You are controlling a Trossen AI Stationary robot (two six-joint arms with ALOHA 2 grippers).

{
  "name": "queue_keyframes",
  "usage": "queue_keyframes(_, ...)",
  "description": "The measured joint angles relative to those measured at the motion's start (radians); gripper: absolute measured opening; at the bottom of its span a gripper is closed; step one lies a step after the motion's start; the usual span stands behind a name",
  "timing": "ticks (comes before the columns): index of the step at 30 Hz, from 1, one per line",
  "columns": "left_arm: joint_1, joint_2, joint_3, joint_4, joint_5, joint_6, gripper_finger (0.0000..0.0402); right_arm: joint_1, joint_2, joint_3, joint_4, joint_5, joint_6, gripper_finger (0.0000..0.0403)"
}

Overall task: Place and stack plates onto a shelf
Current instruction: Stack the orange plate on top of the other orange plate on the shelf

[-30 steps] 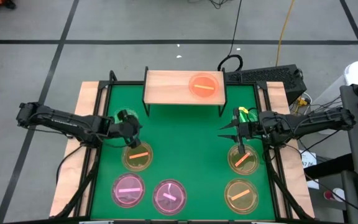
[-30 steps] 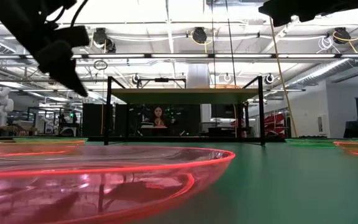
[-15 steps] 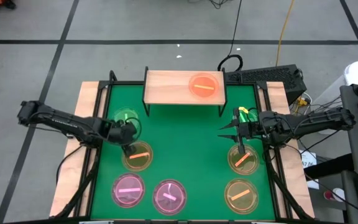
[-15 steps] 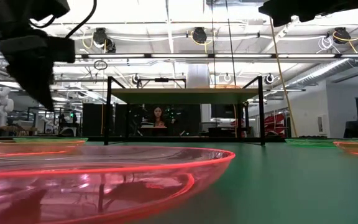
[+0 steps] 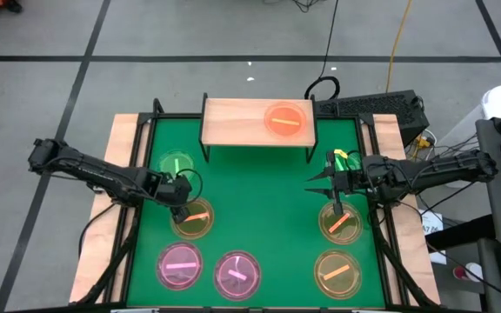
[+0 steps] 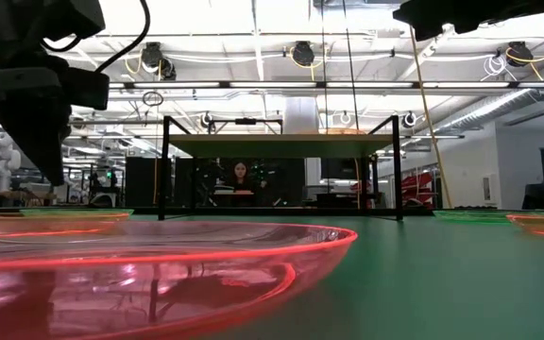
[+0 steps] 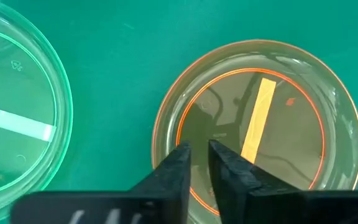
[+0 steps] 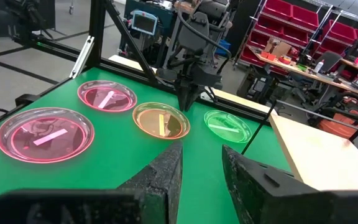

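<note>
My left gripper [image 5: 181, 205] [image 7: 199, 149] points down over the near-left amber plate [image 5: 192, 220] [image 7: 257, 121], just above its rim, its fingers open by a narrow gap and touching nothing. A green plate [image 5: 175, 163] [image 7: 11, 118] lies on the table beside it. My right gripper [image 5: 327, 187] [image 8: 201, 165] waits open above the table's right side, near another amber plate [image 5: 340, 222]. The shelf [image 5: 233, 122] [image 6: 281, 142] stands on its black legs at the far edge and carries one orange plate [image 5: 285, 120].
Two pink plates [image 5: 179, 265] [image 5: 236, 274] and a third amber plate [image 5: 336, 272] lie along the near edge; one pink plate [image 6: 159, 264] fills the low view's foreground. Wooden strips flank the green mat. A person sits in the room beyond the shelf.
My left gripper has moved from over the green plate toward the table's near edge, tipped to point straight down, and now hangs over the amber plate's rim. The green plate is uncovered. No plate has moved.
</note>
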Motion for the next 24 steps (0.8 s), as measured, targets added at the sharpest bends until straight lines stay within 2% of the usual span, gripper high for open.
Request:
queue_keyframes(7,0.020,0.000,-0.012,-0.029,0.001,0.046,0.0112,0.000,0.000,0.000,0.000,0.000,0.001,0.0096)
queue_keyframes(17,0.078,0.000,-0.151,0.089,0.045,0.025,0.0115,0.000,0.000,0.000,0.000,0.000,0.007,0.0096)
queue_keyframes(24,0.110,0.000,-0.166,0.130,0.078,0.008,0.0113,0.000,0.000,0.000,0.000,0.000,0.007,0.0096)
